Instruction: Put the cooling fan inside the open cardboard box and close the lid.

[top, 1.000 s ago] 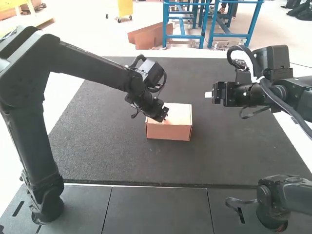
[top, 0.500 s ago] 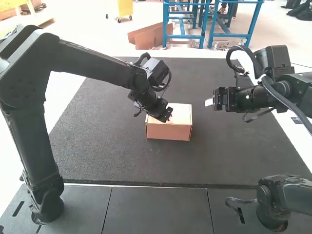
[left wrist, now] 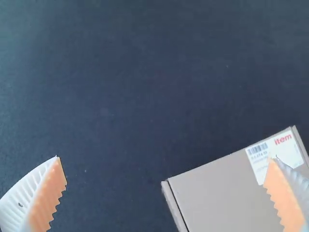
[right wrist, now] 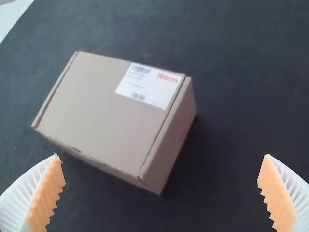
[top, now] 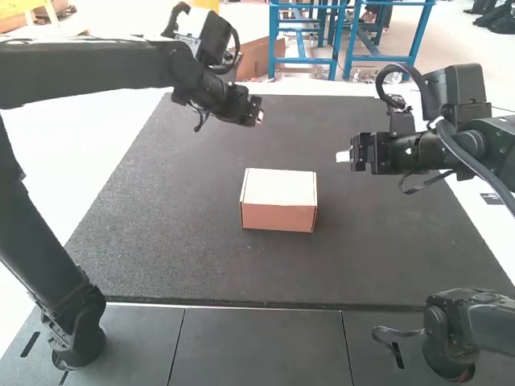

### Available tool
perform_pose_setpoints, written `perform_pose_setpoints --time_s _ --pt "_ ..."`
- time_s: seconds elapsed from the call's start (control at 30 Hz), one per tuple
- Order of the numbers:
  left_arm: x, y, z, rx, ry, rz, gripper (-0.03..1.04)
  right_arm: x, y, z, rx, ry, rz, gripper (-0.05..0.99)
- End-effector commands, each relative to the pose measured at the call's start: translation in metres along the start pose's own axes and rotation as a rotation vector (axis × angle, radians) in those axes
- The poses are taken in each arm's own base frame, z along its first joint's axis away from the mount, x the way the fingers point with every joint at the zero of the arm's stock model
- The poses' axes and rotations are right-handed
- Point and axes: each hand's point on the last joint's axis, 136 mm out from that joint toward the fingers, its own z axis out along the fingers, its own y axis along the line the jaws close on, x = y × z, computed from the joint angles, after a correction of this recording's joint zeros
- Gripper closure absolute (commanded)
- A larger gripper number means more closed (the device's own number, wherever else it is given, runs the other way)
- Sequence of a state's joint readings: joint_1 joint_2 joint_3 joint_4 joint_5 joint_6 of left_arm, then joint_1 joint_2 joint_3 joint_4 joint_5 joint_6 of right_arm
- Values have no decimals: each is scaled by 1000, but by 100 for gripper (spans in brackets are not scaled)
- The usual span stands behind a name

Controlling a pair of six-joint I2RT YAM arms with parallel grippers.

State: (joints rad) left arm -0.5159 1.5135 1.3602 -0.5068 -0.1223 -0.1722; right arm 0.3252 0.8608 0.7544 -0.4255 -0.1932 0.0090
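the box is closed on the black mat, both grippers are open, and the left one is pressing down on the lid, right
Wrong on the last part: in the high view the left gripper hangs over the far part of the black mat, apart from the cardboard box, not on its lid. The box is closed, and the right gripper is open too.

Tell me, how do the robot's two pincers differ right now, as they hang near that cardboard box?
The left pincer hangs beyond the closed cardboard box, toward the mat's far edge; the right pincer hangs off the box's right side. The left wrist camera catches a corner of the box, the right one the whole box. Both are open, empty and clear of the box.
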Motion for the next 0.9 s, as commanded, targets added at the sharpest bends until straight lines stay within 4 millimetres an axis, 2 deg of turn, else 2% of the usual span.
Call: perform_pose_setpoints --time_s 0.0,0.17,0.27,0.33,0.47,0.57,0.7,0.87 --pt "-14 19 -20 -4 -63 -29 4 -29 -5 -11 41 -97 2 2" --pt "-10 37 -39 -20 -142 -74 4 -40 -16 -16 79 -168 6 2" --pt "0 38 -48 -10 -187 -126 4 -34 -27 -13 114 -186 27 2" --pt "15 39 -55 -10 -190 -145 4 -28 -31 -11 128 -193 44 2" --pt "28 42 -80 -6 -303 -135 4 -27 -34 -15 143 -255 26 2" --pt "36 42 -104 -10 -432 -32 4 -23 -37 -17 169 -292 -6 2" --pt "65 45 -119 -20 -486 -30 4 -19 -40 -22 192 -350 -42 2" --pt "99 60 -130 -91 -523 -51 4 -12 -48 -26 239 -403 -40 2"
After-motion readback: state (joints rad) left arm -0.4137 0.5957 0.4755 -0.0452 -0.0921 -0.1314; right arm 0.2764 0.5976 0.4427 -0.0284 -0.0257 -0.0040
